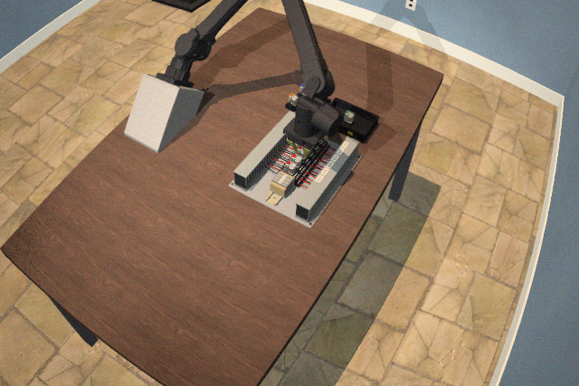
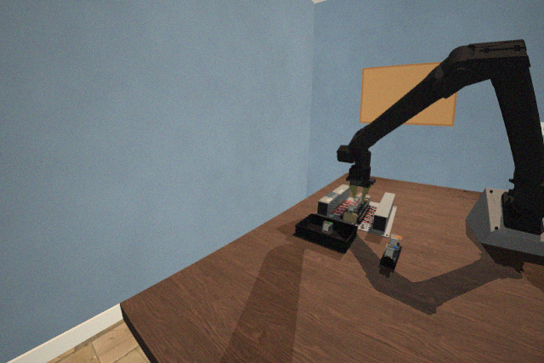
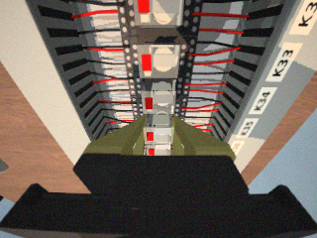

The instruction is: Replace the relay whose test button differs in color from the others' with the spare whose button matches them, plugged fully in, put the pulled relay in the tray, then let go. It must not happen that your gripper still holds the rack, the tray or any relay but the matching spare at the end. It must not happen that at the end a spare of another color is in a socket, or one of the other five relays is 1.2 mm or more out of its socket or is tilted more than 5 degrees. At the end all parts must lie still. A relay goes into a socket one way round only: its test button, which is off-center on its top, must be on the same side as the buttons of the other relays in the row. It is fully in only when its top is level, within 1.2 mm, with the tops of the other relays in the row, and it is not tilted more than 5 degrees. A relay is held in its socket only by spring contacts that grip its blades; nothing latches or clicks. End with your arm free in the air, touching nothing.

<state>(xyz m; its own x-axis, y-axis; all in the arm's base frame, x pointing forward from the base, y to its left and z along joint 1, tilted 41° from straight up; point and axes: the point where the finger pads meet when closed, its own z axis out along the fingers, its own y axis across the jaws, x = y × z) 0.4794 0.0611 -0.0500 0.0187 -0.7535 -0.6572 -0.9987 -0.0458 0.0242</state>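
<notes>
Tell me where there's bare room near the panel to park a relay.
Bare wood lies between the white arm base and the panel, and across the table's near half. It is crowded behind the panel, where the black tray with the green-button relay and the spare holder flank the gripper, shut on a red-button relay.

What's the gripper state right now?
Gripper: closed on a relay with a red button, over the relay row on the panel.

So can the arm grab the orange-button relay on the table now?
Probably not yet. The arm's jaws are shut on a red-button relay in the row; the orange-button relay sits uncovered nearby.
</notes>
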